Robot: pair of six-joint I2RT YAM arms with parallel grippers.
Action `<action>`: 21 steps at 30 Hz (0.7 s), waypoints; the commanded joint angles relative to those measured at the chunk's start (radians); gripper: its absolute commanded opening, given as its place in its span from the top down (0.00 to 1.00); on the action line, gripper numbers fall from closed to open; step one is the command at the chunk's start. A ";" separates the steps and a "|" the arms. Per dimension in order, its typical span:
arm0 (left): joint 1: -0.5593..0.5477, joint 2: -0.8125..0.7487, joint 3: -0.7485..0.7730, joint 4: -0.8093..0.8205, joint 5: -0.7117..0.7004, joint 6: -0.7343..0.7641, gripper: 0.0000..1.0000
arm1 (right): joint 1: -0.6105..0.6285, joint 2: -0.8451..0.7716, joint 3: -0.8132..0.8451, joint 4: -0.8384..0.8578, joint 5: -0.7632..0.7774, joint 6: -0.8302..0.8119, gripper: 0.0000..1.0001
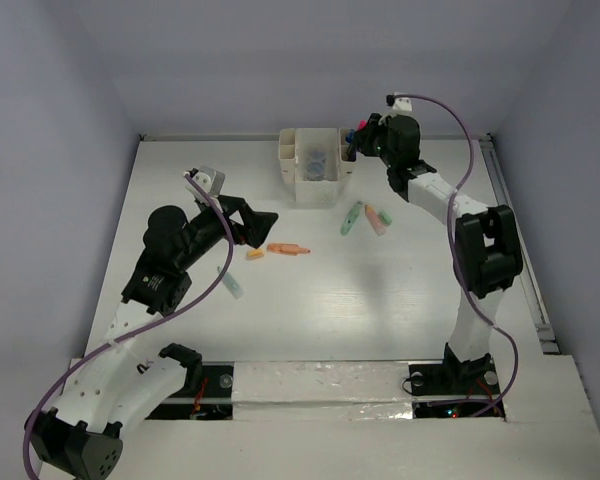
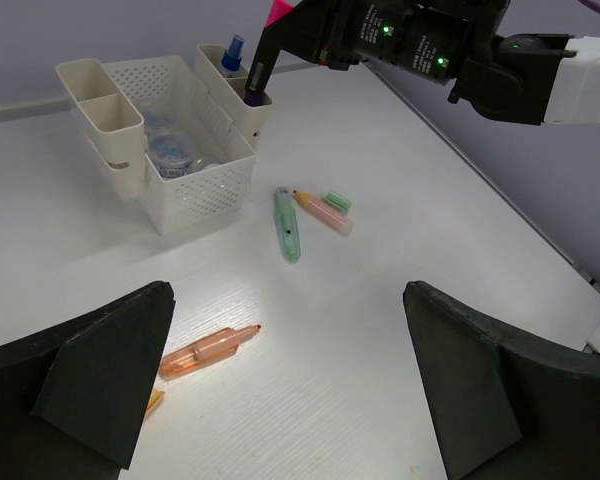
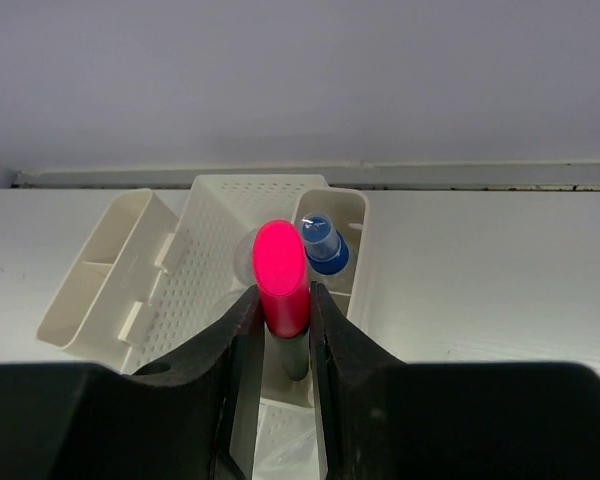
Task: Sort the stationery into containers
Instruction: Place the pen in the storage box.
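The white organizer [image 1: 297, 181] stands at the back middle, with round tubs [image 2: 170, 152] in its large compartment and a blue-capped bottle [image 3: 322, 245] in a right side compartment. My right gripper [image 1: 354, 142] is shut on the pink-black marker [image 3: 282, 275], held upright with its dark end down in the side compartment next to the bottle. My left gripper [image 1: 258, 228] is open and empty above the table, beside the orange marker [image 2: 208, 350]. A mint green marker [image 2: 288, 225] and a peach marker [image 2: 325, 212] lie right of the organizer [image 2: 198, 195].
A small yellow-orange piece [image 1: 254, 254] lies just left of the orange marker [image 1: 288, 248]. Another pale mint marker [image 1: 233, 287] lies near the left arm's cable. Grey walls close in the table on three sides.
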 commanded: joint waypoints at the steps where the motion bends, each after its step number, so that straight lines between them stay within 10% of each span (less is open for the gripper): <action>1: -0.005 -0.003 0.045 0.029 -0.003 0.011 0.01 | -0.005 0.015 0.057 0.080 0.028 -0.004 1.00; 12: -0.005 0.003 0.045 0.029 -0.009 0.012 0.01 | 0.046 0.046 0.057 0.079 0.068 -0.076 0.99; 21: -0.005 0.006 0.048 0.023 -0.032 0.008 0.01 | 0.046 0.008 0.054 0.008 0.071 -0.085 0.45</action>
